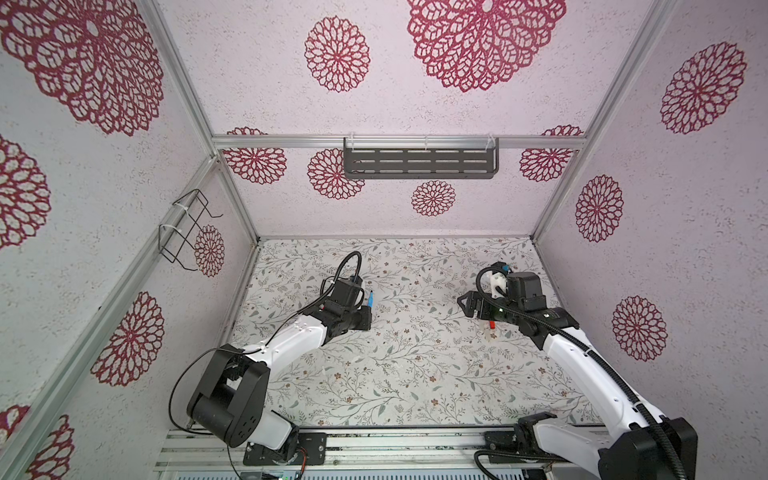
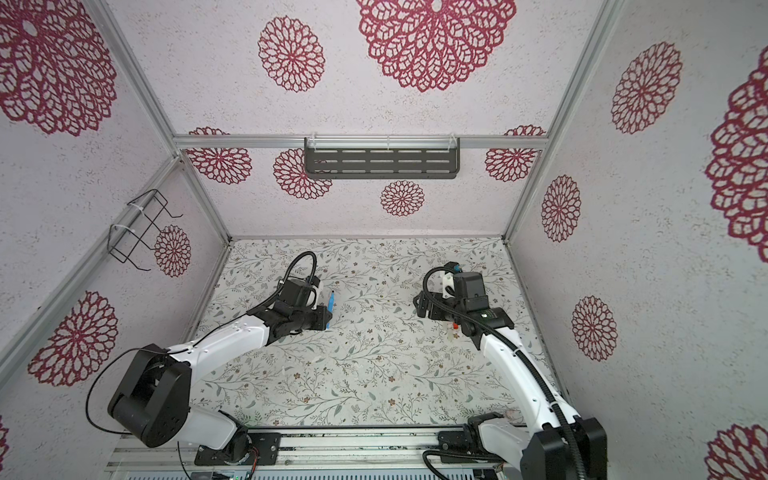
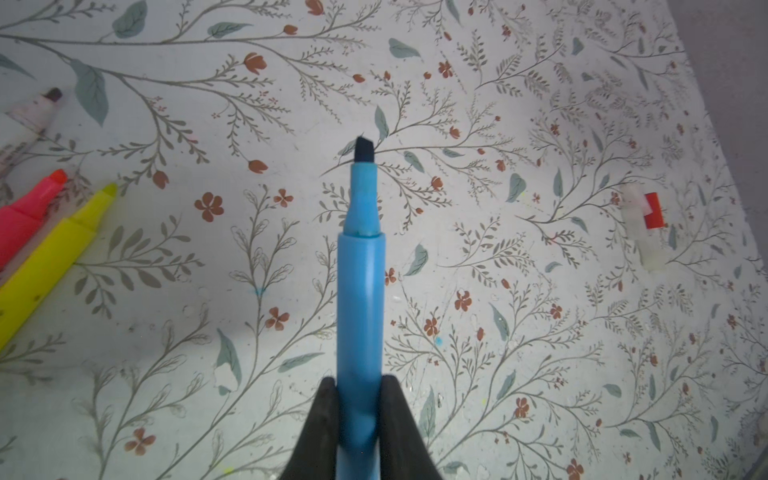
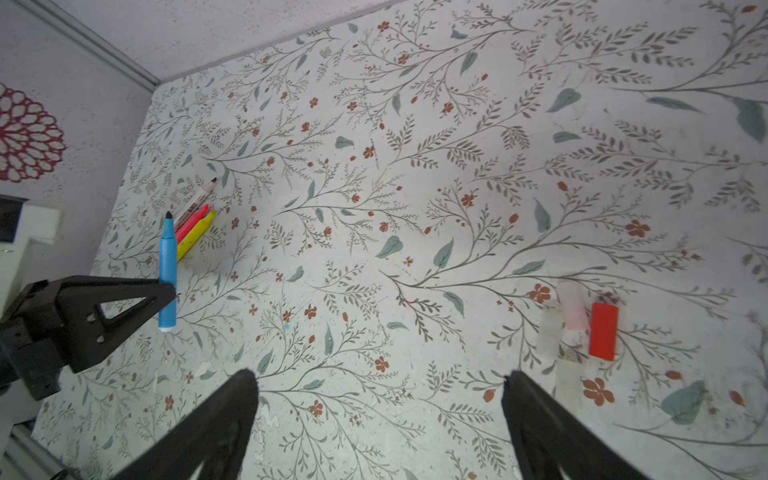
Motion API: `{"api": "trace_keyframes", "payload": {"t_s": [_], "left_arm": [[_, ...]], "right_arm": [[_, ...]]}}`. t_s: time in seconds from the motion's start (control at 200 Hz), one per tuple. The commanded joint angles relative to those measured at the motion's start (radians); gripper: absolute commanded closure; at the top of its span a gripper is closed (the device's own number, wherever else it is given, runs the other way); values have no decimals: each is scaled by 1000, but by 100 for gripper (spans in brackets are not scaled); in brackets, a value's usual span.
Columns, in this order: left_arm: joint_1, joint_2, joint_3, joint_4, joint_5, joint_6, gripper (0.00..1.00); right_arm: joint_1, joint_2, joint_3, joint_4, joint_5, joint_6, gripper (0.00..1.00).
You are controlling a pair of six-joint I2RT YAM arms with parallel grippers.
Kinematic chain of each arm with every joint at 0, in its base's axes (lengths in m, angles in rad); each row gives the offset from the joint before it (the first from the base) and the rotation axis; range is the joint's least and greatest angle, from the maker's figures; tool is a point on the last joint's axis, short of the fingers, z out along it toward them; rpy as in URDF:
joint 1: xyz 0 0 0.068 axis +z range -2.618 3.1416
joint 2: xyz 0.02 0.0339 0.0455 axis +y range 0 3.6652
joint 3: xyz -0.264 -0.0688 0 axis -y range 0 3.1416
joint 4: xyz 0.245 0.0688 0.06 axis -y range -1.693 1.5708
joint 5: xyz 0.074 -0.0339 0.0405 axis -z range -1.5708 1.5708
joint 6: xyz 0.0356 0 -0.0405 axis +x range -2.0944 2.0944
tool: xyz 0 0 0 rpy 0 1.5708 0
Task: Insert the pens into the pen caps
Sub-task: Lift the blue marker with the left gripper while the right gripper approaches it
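Note:
My left gripper is shut on the blue pen, gripping its barrel with the dark uncapped tip pointing away; both top views show the blue pen above the floral mat. Beside it lie the pink-red pen, the yellow pen and the white pen, all uncapped. The pen caps lie together near my right gripper: a red cap and pale caps. The right gripper is open and empty, hovering just beside the caps.
The floral mat is boxed in by patterned walls on three sides. A dark slotted shelf hangs on the back wall and a wire rack on the left wall. A metal rail runs along the front edge.

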Motion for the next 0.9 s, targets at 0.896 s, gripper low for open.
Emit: {"api": "trace_keyframes", "payload": {"t_s": [0.896], "left_arm": [[-191, -48, -60, 328, 104, -92, 88]], "right_arm": [[195, 172, -31, 392, -319, 150, 17]]}}
